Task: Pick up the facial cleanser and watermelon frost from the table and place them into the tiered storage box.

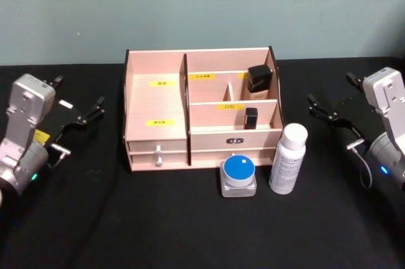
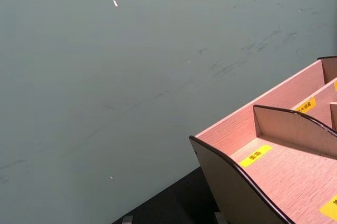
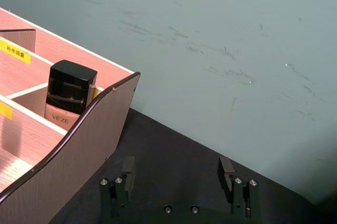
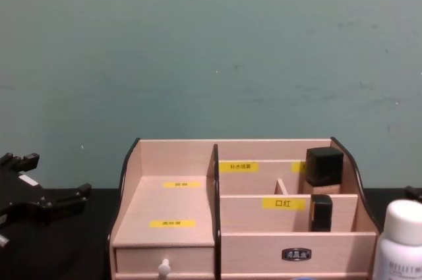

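Note:
The tiered storage box [image 1: 152, 101] stands at the table's centre, pale wood with yellow labels and a drawer knob; it also shows in the chest view [image 4: 178, 204]. Just in front of its right half sit the watermelon frost [image 1: 238, 175], a squat jar with a blue lid, and to the right of that the upright white facial cleanser [image 1: 288, 158], whose cap shows at the chest view's lower right [image 4: 399, 240]. My left gripper [image 1: 80, 92] hovers open left of the box. My right gripper [image 1: 330, 89] hovers open to the box's right, its two fingers apart in the right wrist view [image 3: 176, 174].
A black-capped square bottle [image 1: 259, 82] stands in the box's back right compartment, and a small black item [image 1: 251, 118] in the compartment in front of it. The box's large left compartment holds nothing. Black tabletop lies around the box, with a grey-green wall behind.

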Motion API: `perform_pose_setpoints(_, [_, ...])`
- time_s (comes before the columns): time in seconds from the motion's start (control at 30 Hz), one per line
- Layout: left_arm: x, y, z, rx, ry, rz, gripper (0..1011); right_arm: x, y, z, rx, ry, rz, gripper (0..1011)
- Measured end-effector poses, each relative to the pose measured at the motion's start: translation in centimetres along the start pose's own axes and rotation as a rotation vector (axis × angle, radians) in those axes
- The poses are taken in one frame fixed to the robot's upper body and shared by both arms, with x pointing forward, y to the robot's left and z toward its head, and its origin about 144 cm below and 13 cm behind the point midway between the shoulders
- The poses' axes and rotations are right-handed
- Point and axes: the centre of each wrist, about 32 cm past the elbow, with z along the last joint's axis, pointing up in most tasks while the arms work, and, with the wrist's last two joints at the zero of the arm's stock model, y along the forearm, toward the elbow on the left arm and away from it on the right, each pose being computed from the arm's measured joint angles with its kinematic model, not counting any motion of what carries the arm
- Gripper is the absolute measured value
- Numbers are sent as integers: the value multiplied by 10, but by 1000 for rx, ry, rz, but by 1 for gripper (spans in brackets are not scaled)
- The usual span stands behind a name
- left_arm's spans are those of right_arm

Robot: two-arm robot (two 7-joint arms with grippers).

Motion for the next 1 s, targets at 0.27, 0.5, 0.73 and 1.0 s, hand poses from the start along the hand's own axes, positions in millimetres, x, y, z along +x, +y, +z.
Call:
perform_pose_setpoints(0.27, [0,0,0,0,0,0,1001,0,0,0,0,0,0,1002])
perform_pose_setpoints(0.5, [0,0,0,0,0,0,1001,0,0,0,0,0,0,1002])
perform_pose_setpoints(0.73, [0,0,0,0,0,0,1001,0,0,0,0,0,0,1002])
perform_pose_setpoints(1.0, [0,0,0,0,0,0,1001,0,0,0,0,0,0,1002])
